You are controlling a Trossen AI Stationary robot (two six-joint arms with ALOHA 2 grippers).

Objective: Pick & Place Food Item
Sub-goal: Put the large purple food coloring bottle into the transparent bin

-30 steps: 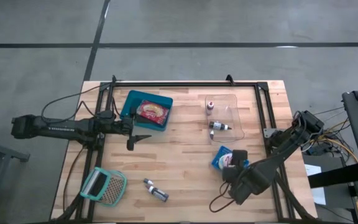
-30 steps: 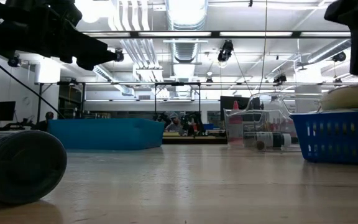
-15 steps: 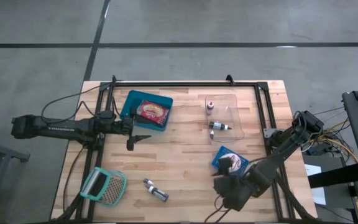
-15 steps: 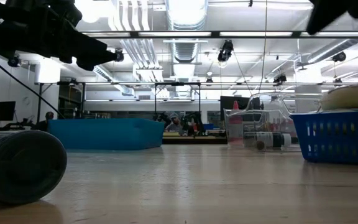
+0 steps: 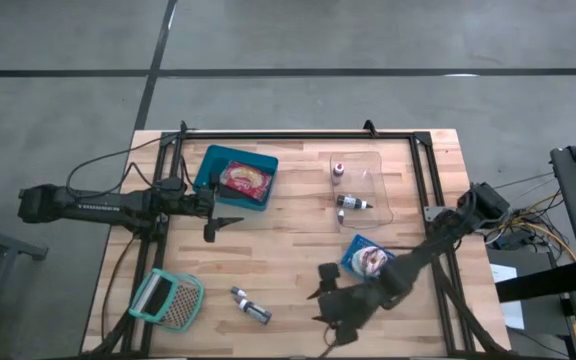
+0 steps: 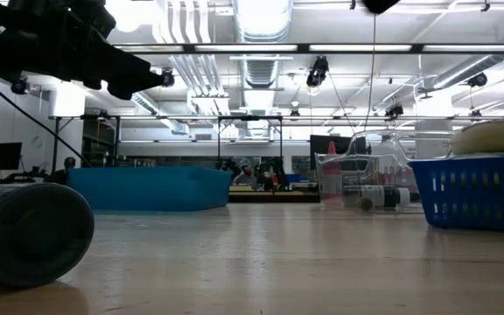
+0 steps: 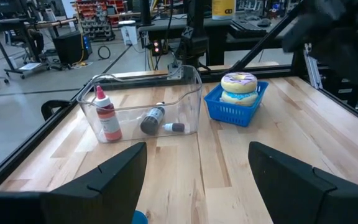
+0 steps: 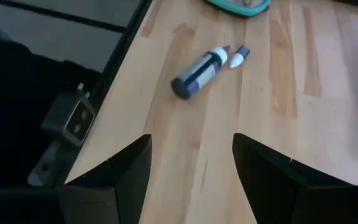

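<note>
A pink-and-white frosted donut [image 5: 371, 260] lies in a small blue basket [image 5: 352, 252] at the table's right, and shows in the left wrist view [image 7: 238, 83] too. A red-and-tan food item [image 5: 243, 179] lies in a teal bin [image 5: 211, 170] at the far left. My right gripper [image 5: 324, 303] is open and empty, left of the blue basket and above the bare wood; its wrist view [image 8: 191, 168] looks toward a dark bottle [image 8: 205, 69]. My left gripper [image 5: 226, 226] is open and empty beside the teal bin's near side; it shows in its own view [image 7: 197, 180] too.
A clear tray [image 5: 382, 196] at the far right holds a red bottle [image 5: 339, 170] and a lying dark bottle [image 5: 353, 203]. A dark bottle [image 5: 250, 305] lies near the front edge. A teal basket [image 5: 166, 300] sits at the front left. Black frame rails [image 5: 298, 134] edge the table.
My right gripper has gone from above the blue basket toward the table's left and near edge, toward the loose dark bottle. The donut stays in its basket.
</note>
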